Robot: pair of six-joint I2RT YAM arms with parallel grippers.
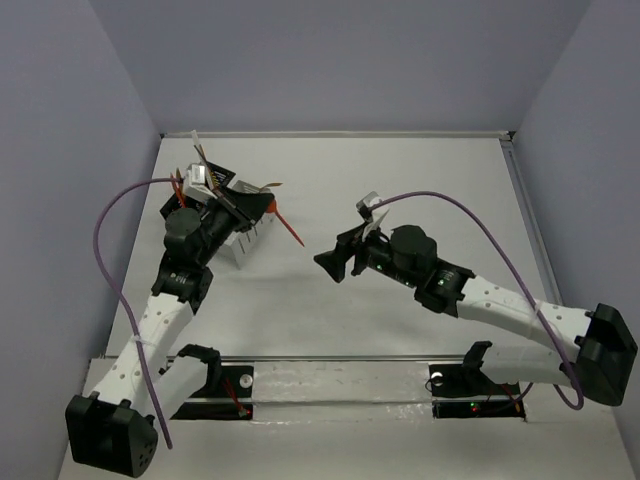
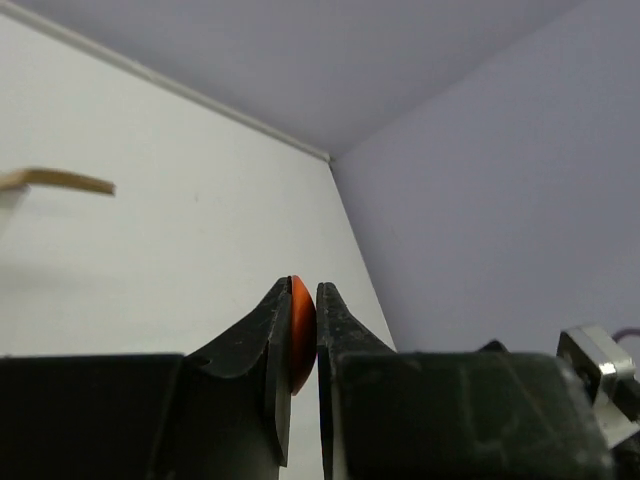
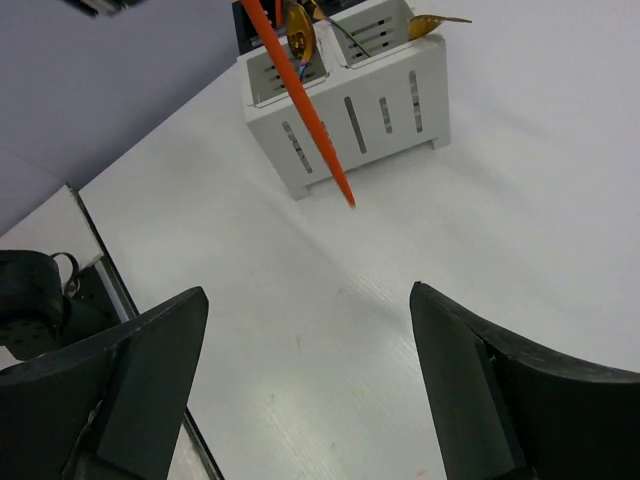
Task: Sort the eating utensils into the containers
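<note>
- The orange-red utensil (image 3: 301, 102) is pinched at its rounded end by the left gripper (image 2: 305, 292). The jaws are drawn nearly together, and only a sliver of orange shows between the two black fingers (image 2: 250, 350).
- In the top view its slim tapered end runs out from that gripper toward about 4 o'clock, and it is held off the table.
- In the right wrist view the same utensil slants across the front of the white caddy (image 3: 352, 112), its point lower than the caddy's base in that picture. Whether it touches the caddy cannot be told.
- The white caddy stands upright on the table, at about 6 o'clock from the left gripper in the top view. A gold spoon (image 3: 300, 35) stands in one compartment, and another gold piece (image 3: 436, 21) leans out over the rim of a different one.
- More utensil handles (image 1: 206, 158) stick up at about 11 o'clock from the left gripper, partly hidden by the arm.
- The right gripper (image 1: 331, 262) holds nothing. Its jaws are spread wide, and it sits at about 4 o'clock from the utensil's tip, near but apart.
- The table (image 1: 420, 190) is plain white, and pale lavender walls (image 1: 350, 60) close it in on three sides.
- A silver strip (image 1: 340, 380) runs along the near edge between the arm bases, and a purple cable (image 1: 108, 235) loops from each arm.
</note>
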